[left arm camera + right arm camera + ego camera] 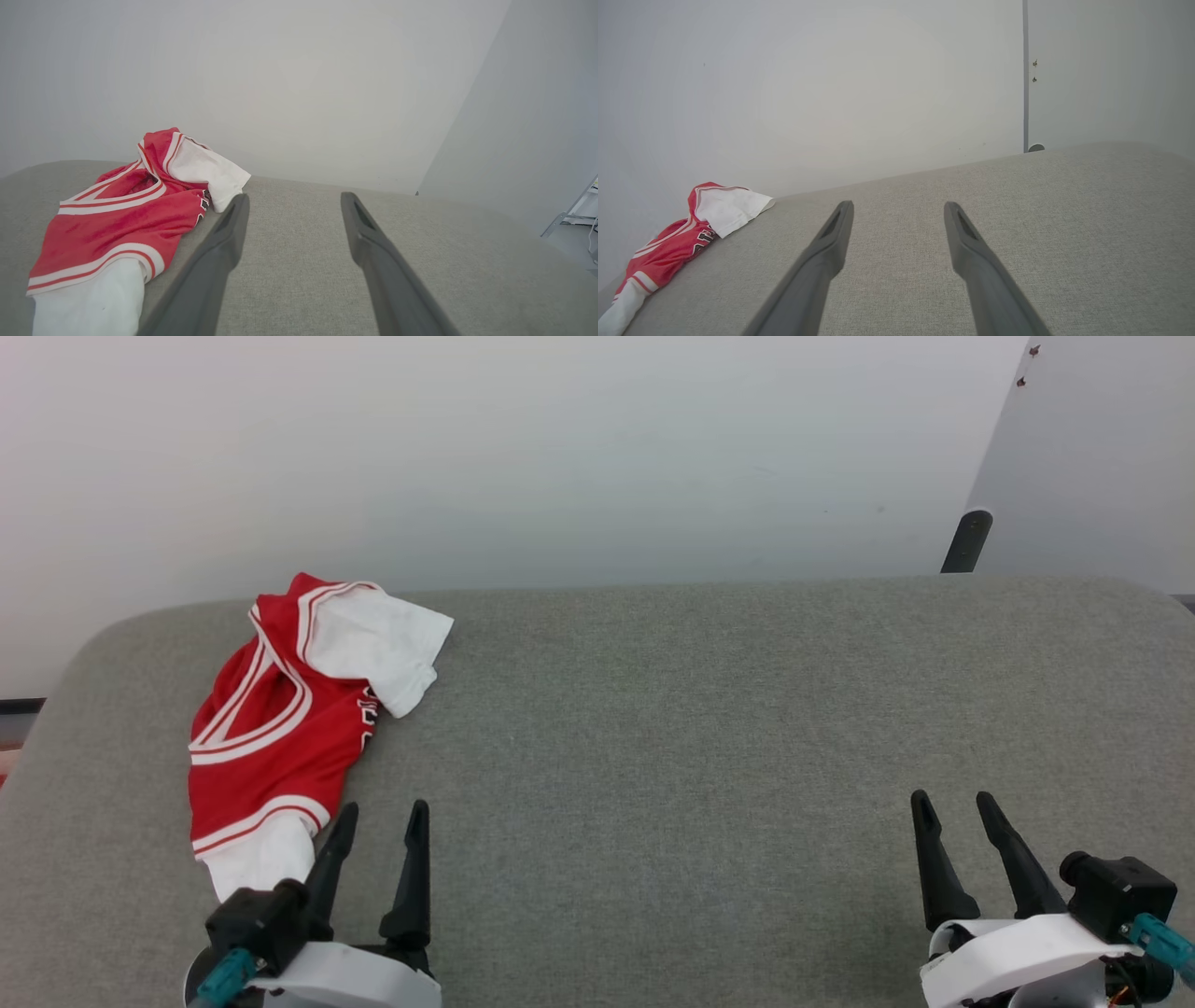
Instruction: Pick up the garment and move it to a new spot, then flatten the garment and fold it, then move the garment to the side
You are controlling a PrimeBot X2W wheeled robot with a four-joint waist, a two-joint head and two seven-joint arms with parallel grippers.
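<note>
The garment [280, 728], a red jersey with white sleeves and striped trim, lies crumpled at the left of the grey padded surface [672, 728]. One white sleeve is folded over its top and the other points toward me; black lettering peeks out at its right edge. My left gripper [383, 812] stands open just right of the garment's near sleeve, nothing between its fingers. In the left wrist view the garment [121, 219] lies left of the open left gripper [294, 200]. My right gripper [952, 803] is open far to the right. The right wrist view shows the garment [677, 242] at the far left and the right gripper [899, 207].
A pale wall rises behind the surface's back edge. A dark post [966, 541] and a slanted white panel [1092, 457] stand at the back right. The surface's rounded corners drop off at left and right.
</note>
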